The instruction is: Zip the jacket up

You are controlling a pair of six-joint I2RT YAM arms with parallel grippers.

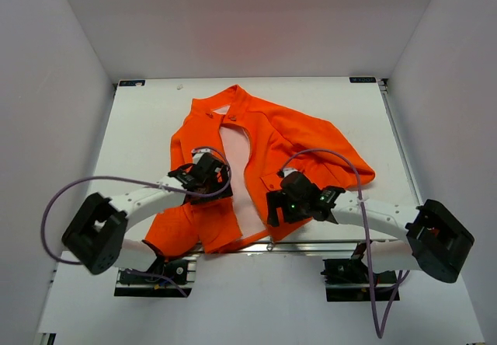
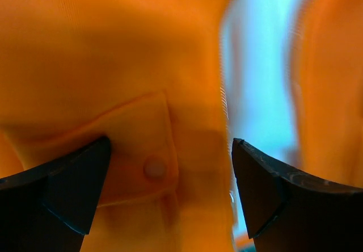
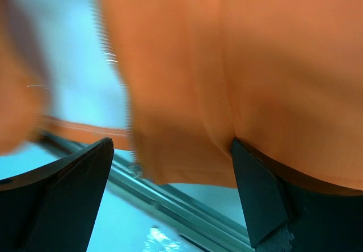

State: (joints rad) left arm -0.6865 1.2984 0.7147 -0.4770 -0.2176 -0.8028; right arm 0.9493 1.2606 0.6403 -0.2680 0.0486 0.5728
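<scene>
While the jacket [image 1: 287, 139] lies spread on the table [image 1: 140, 127], its front is open and a strip of pale lining [image 1: 237, 158] shows down the middle. The collar [image 1: 225, 104] points to the far side and the hem [image 1: 233, 244] reaches the near edge.

The left claw [image 1: 203, 175] is over the panel on the left of the opening, about halfway down. In its wrist view its fingers [image 2: 68, 184] stand wide apart with nothing gripped. Between them lies a pocket flap [image 2: 136, 138] with a round snap [image 2: 154, 167]. A blurred line of zipper teeth [image 2: 224, 101] runs just inside the other finger, with lining beyond it.

The right claw [image 1: 279, 205] is over the lower part of the other panel, near the hem and beside the opening. Its fingers [image 3: 266, 195] are also spread and hold nothing. Orange cloth fills the gap between them, its toothed edge [image 3: 110, 59] lies toward one finger, and a metal rail [image 3: 170, 201] at the table's edge shows beneath.

Both wrist views are blurred, so I cannot tell whether either claw touches the cloth.
</scene>
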